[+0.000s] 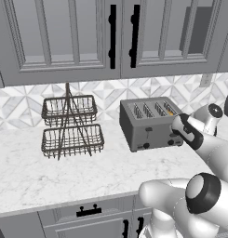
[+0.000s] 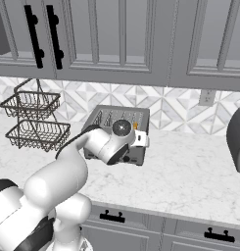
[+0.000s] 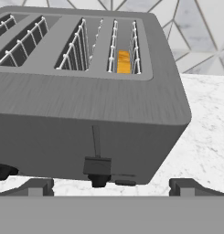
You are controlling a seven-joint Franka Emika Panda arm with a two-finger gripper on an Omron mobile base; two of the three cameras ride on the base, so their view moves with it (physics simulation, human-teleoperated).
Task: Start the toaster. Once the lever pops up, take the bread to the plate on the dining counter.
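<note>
The claw (image 3: 111, 186) hangs wide apart before the toaster (image 3: 86, 114); the bread (image 3: 124, 61) sits in its end slot.

The toaster (image 1: 150, 123) stands on the table (image 1: 50, 172), against the back wall. The bread (image 3: 124, 61) sits in its slot at the 3 o'clock end. A two-tier wire basket rack (image 1: 71, 125) stands at the toaster's 9 o'clock, apart from it. Wall cabinets (image 1: 110, 37) hang above both.
</note>
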